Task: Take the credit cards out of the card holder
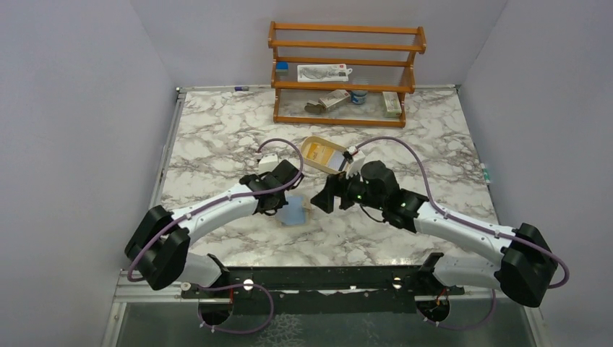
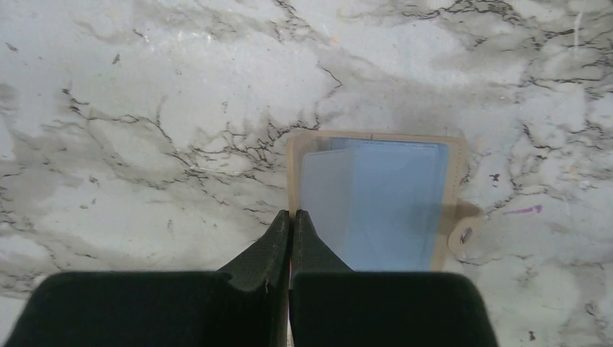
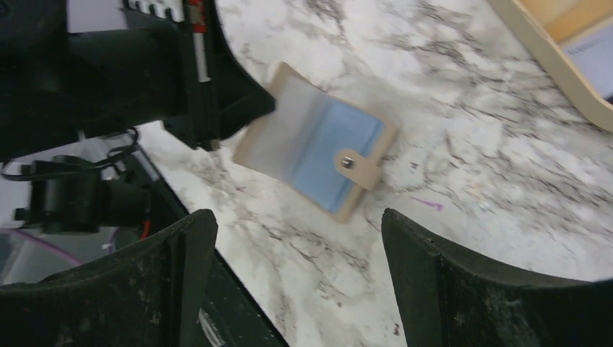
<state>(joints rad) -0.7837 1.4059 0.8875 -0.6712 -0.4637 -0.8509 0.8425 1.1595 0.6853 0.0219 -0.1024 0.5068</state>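
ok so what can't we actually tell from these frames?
- Whether the card holder is empty: left wrist view, its cloudy blue plastic hides what's inside.
- Left gripper pinching or just pressing the holder's edge: its own tips cover the contact.
- Tray contents: right wrist view, cut off by the frame corner.

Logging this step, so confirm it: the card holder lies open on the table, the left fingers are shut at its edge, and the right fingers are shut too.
Wrong on the right fingers: the right wrist view shows them wide open. The rest stands: the card holder lies open and the left fingers are shut at its edge.
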